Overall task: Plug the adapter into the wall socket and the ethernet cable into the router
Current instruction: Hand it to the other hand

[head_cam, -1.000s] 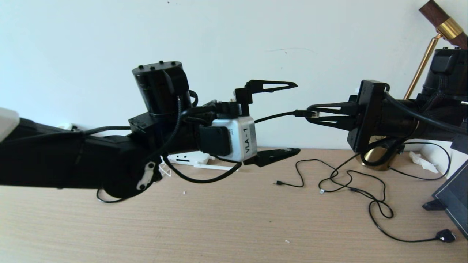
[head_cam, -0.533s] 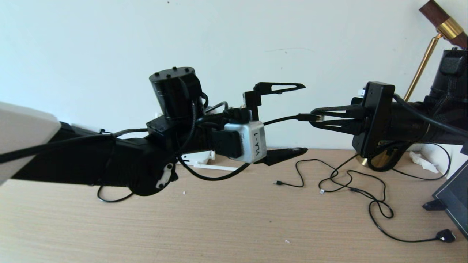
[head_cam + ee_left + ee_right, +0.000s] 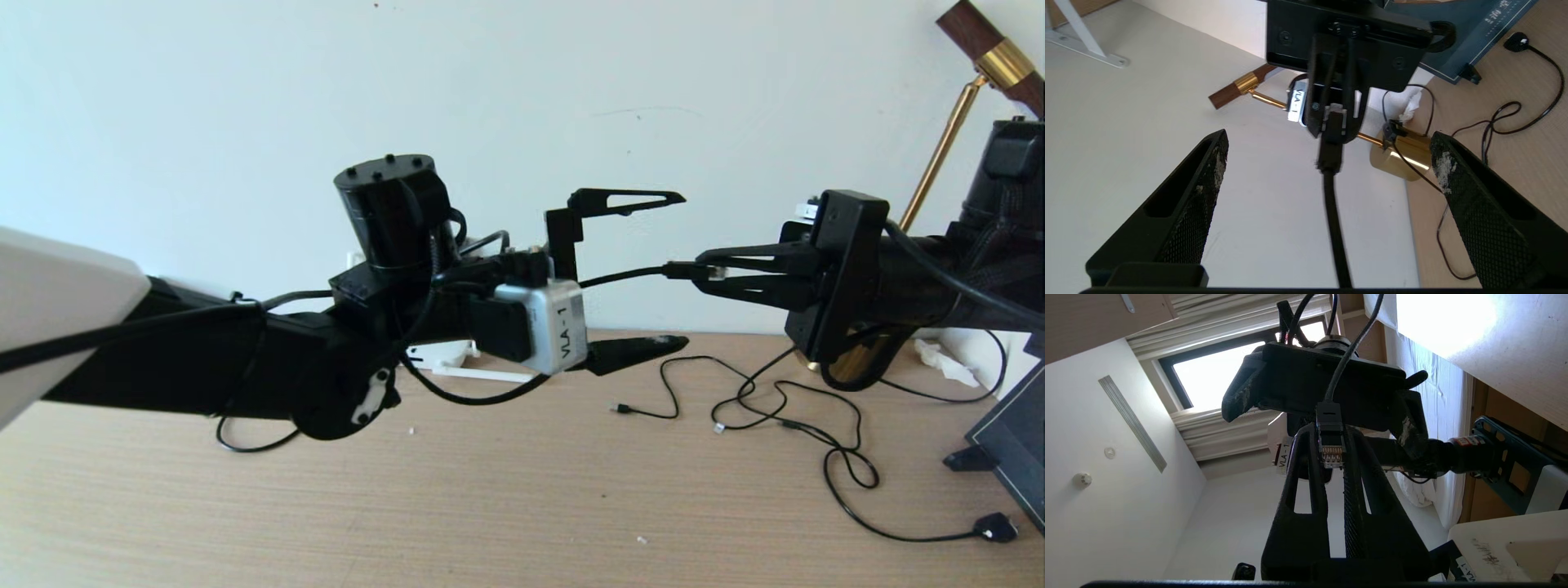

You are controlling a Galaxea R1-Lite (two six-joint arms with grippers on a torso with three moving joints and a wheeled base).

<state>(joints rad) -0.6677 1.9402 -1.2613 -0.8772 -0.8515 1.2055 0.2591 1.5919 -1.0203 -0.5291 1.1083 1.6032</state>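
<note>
My right gripper (image 3: 696, 268) is shut on the clear plug of the ethernet cable (image 3: 624, 273), held in the air above the table; the plug (image 3: 1331, 451) sits between its fingertips with the gold contacts facing the wrist camera. The black cable (image 3: 1331, 196) runs from the plug between the wide-apart fingers of my open left gripper (image 3: 684, 266), touching neither finger (image 3: 1208, 179). A flat white shape with a thin white stick (image 3: 445, 359), apparently the router, shows mostly hidden behind my left arm. The adapter and the wall socket are out of view.
Thin black cables (image 3: 775, 408) loop over the wooden table (image 3: 522, 506) at the right, one ending in a black plug (image 3: 996, 527). A brass lamp base (image 3: 853, 363) stands behind my right gripper. A dark framed panel (image 3: 1016, 445) leans at the right edge. A white wall is close behind.
Both arms have shifted to the right and slightly down. The right gripper still holds the plug, and the left gripper stays open around the cable.
</note>
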